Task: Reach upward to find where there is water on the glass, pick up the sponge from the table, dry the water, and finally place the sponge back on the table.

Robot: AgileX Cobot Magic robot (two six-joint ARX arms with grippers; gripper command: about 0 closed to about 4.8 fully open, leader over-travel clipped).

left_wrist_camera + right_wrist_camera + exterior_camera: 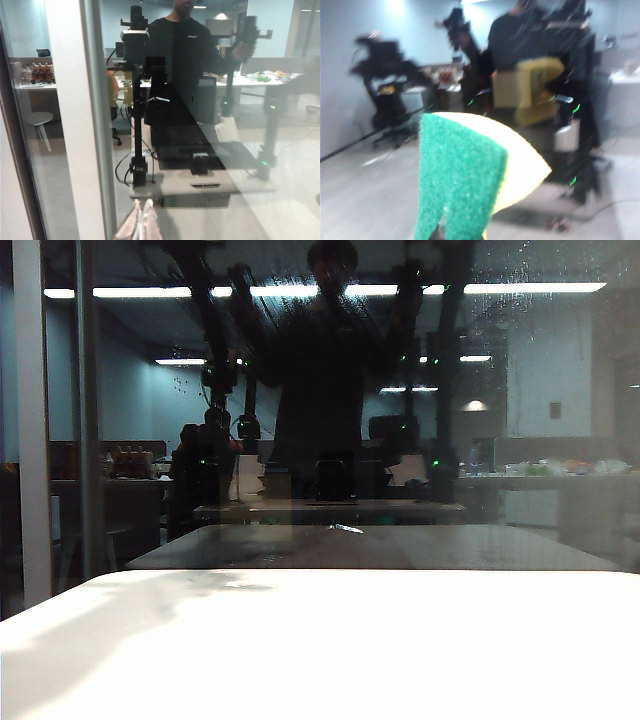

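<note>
The left tool (142, 224) ends in two pale, translucent fingertips; the mirrored arms (215, 350) are black with green lights.

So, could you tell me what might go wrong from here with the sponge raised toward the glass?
1. The right gripper pinches the sponge only at one end, so pressing on the glass could bend it or pull it loose.
2. The water sits high as faint streaks, and reflections could hide missed patches.
3. The frame bar could block a sideways wipe.

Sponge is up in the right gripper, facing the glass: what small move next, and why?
Probably press the sponge, held in the shut right gripper, onto the glass at the water speckling the upper pane; the streaks look unwiped. The left gripper idles near the frame bar.
</note>
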